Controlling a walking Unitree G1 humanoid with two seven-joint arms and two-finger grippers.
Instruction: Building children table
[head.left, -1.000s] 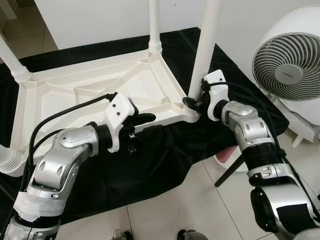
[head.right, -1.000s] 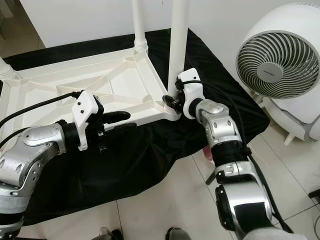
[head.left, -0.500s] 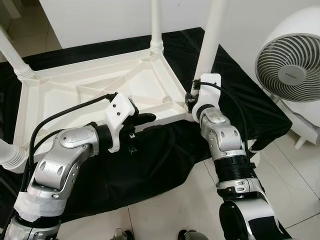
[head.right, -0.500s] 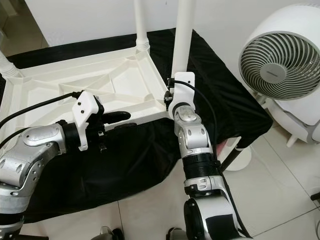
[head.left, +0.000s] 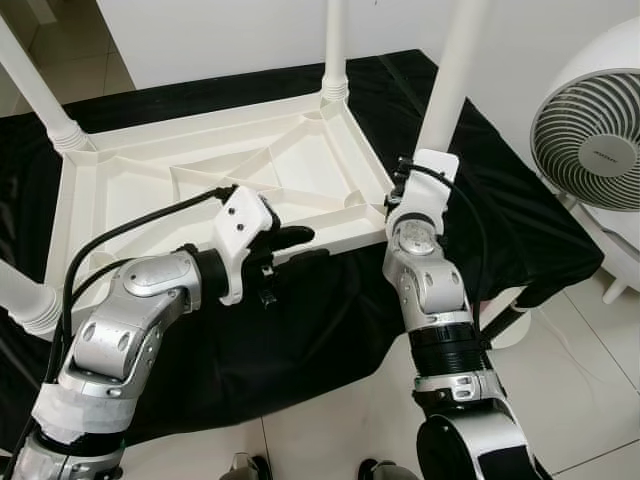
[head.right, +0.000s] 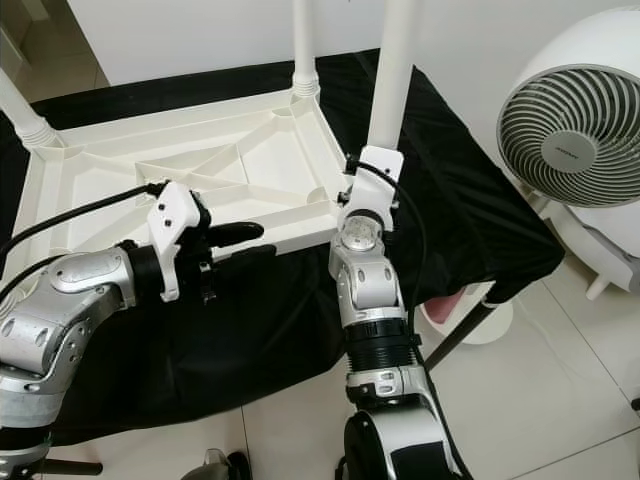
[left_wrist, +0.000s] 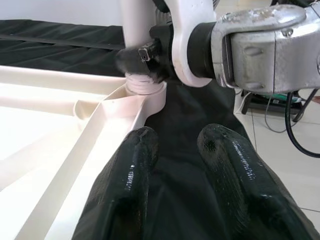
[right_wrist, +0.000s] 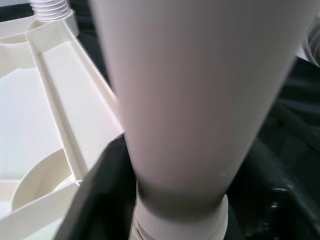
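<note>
1. We are looking at the white plastic table top (head.left: 200, 190), lying upside down across the middle and upper left of the head view on a black cloth (head.left: 330, 330). Its ribbed underside is facing up, with diagonal braces running between the corner sockets.

2. A white fan (head.left: 600, 130) is standing on the tiled floor (head.left: 560, 370) at the right edge of the frame, near the corner where we are working.

3. Four white legs are standing in the corners; the near-right leg (head.left: 452, 85) is rising out of the top of the frame right of centre, its threaded base sitting in the corner socket.

4. Our right gripper (head.right: 352, 196) is at the base of that leg, its black fingers clasping it just above the threads, as the right wrist view is showing.

5. Our left gripper (head.left: 292, 245) is hovering at the near edge of the top, centre of the frame, fingers parted and grasping nothing.

6. We are judging the risks:
   - the leg may cross-thread if it is tilting while we are turning it;
   - the top, unbraced, may be sliding on the cloth under the twist;
   - the smooth plastic may be slipping between our fingers.
</note>
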